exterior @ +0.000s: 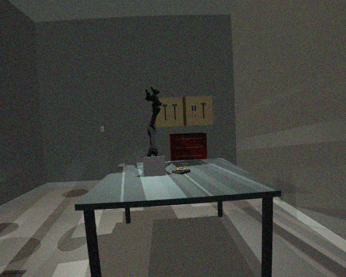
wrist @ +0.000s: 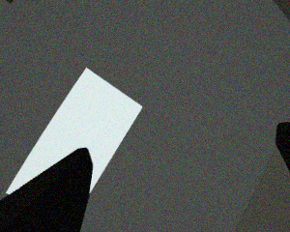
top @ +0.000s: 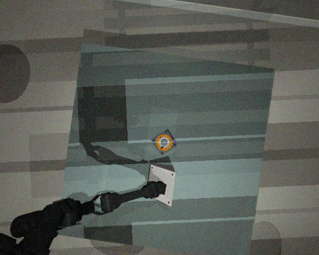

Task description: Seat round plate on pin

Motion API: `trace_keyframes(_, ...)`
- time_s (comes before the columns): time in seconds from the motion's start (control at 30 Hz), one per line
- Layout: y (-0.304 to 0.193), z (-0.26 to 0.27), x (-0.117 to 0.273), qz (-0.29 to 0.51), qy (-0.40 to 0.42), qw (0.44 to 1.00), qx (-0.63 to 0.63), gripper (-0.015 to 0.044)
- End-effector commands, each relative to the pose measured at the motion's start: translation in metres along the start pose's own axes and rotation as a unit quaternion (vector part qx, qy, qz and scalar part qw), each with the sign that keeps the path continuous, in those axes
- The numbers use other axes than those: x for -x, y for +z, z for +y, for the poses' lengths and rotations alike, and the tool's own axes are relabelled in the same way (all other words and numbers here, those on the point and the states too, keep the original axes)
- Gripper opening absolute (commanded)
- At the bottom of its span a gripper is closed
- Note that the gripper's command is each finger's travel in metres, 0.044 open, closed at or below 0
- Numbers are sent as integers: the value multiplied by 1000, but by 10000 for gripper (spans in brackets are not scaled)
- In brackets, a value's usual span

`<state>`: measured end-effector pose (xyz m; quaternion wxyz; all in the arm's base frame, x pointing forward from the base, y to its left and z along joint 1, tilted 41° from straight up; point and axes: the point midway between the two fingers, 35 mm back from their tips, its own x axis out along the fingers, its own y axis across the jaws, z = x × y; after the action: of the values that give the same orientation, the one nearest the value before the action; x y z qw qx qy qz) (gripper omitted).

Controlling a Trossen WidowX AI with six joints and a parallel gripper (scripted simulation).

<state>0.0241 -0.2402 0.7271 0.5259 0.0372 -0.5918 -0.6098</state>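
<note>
The round plate point(top: 157, 142) point(exterior: 181, 169) shows as an orange ring with a paler middle, above the dark square base point(top: 168, 132) point(exterior: 180, 172). A small round post top point(top: 164, 142) shows at its centre. The orange tab, its hole and the pin cannot be made out for sure, and the plate's tilt is too small to tell. My gripper point(exterior: 149, 89) point(wrist: 183, 145) is open and empty. It points upward, high above the table and well away from the plate. The wrist view shows neither plate nor base.
My arm point(top: 132, 194) point(exterior: 153, 119) stands on a pale box-shaped pedestal point(top: 169, 189) point(exterior: 154, 167) beside the base on the glassy table point(top: 223, 178) point(exterior: 221, 182). A red drawer cabinet point(exterior: 188, 146) and a tool board point(exterior: 198, 119) are at the far wall. A bright panel point(wrist: 94, 111) shows in the wrist view.
</note>
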Motion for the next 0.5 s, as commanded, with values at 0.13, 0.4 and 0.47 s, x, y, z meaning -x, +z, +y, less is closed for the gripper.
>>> trace_keyframes(0.13,-91,6,19,126,69,982,126,269)
trace_keyframes(0.4,-218,3,90,305,182,902,245,59)
trace_keyframes(0.47,-252,-3,120,357,218,867,271,6)
